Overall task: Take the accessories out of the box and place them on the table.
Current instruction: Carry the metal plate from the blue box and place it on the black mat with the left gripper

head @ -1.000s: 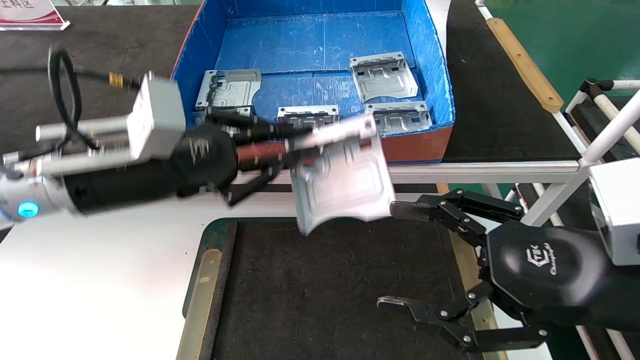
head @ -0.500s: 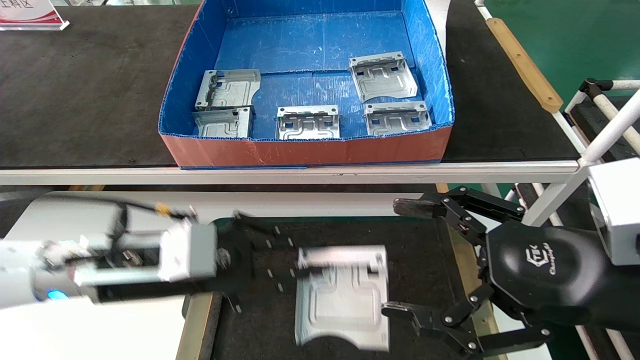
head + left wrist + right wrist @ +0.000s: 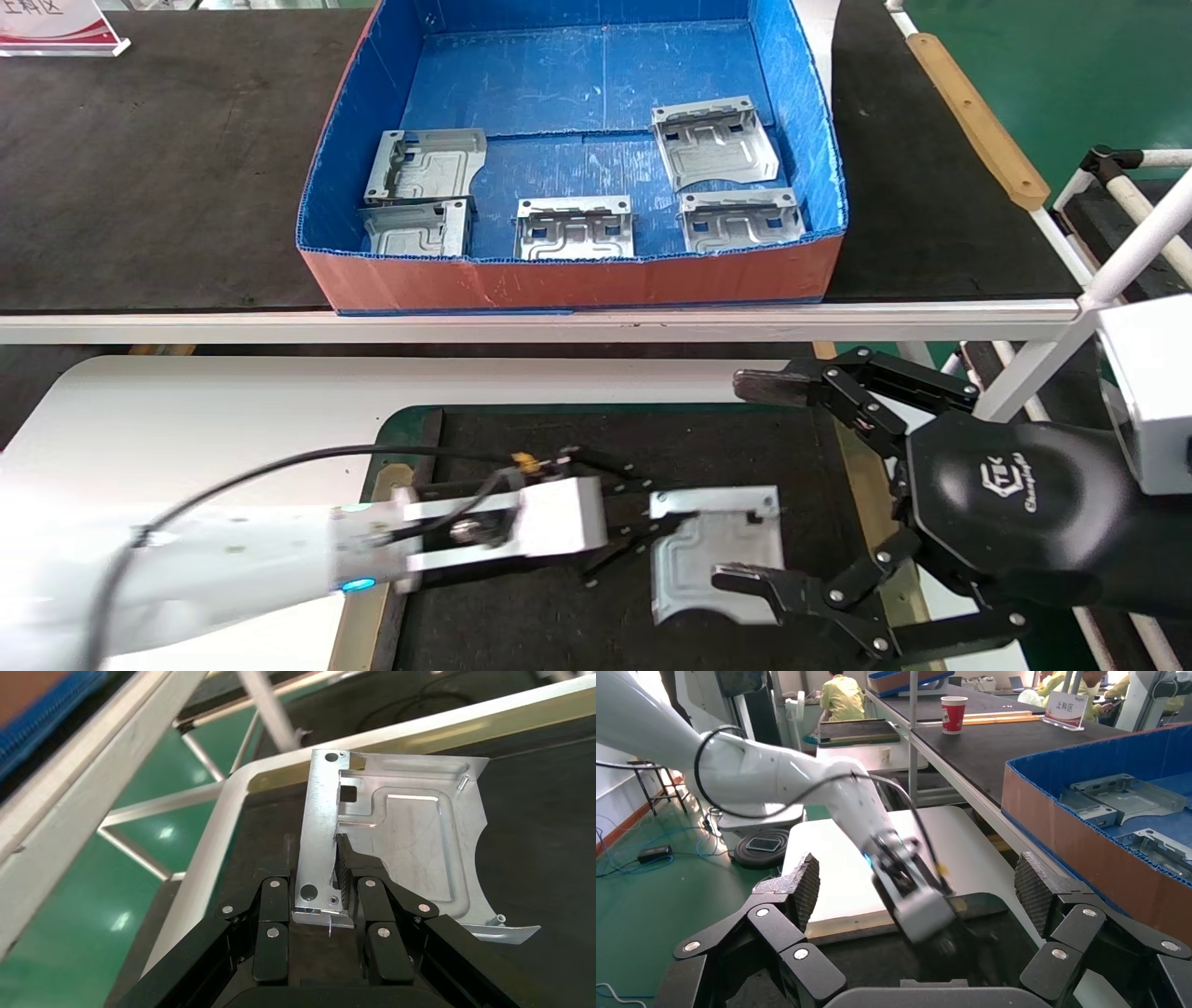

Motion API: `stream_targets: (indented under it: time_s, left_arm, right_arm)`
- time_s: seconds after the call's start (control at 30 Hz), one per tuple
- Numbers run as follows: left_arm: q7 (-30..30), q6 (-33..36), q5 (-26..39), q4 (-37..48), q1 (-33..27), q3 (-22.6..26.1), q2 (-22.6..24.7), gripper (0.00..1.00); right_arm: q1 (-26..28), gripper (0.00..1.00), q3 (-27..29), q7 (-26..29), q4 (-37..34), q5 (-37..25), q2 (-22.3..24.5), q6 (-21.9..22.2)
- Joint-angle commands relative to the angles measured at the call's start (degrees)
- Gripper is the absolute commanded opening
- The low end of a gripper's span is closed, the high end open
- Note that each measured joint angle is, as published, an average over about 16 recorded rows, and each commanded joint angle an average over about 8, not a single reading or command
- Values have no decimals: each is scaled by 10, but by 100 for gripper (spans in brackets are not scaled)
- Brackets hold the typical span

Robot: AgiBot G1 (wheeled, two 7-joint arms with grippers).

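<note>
Best to lower the left hand [image 3: 336, 881], clamped on the bent edge of one accessory [image 3: 712, 550], until the plate lies flat on the table's [image 3: 205, 419] mat before letting go, clear of the spread right hand [image 3: 745, 485] just beyond

Shiny stamped-metal plate [image 3: 712, 554] is gleaming against the matt dark mat [image 3: 521, 634]; glossy white tabletop [image 3: 205, 410]; scuffed blue corrugated-plastic box [image 3: 577, 75].

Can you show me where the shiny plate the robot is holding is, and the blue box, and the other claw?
held plate [image 3: 712, 559], head view, embossed middle.
blue box [image 3: 577, 280], head view, orange-red front wall.
right gripper [image 3: 740, 480], head view, between its fingertips.
</note>
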Motion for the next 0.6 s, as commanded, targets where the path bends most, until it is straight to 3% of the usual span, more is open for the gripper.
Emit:
stream_targets:
  time_s: [0.03, 0.3, 0.6]
  left_arm:
    - [14, -26, 13, 19, -1, 4, 27, 0]
    - [78, -93, 22, 126, -26, 17, 113, 0]
    - [96, -149, -52, 157, -45, 96, 129, 0]
  right_arm:
    - [0, 100, 0, 0, 0, 0, 0, 0]
    - [0, 100, 0, 0, 0, 0, 0, 0]
    - [0, 100, 0, 0, 0, 0, 0, 0]
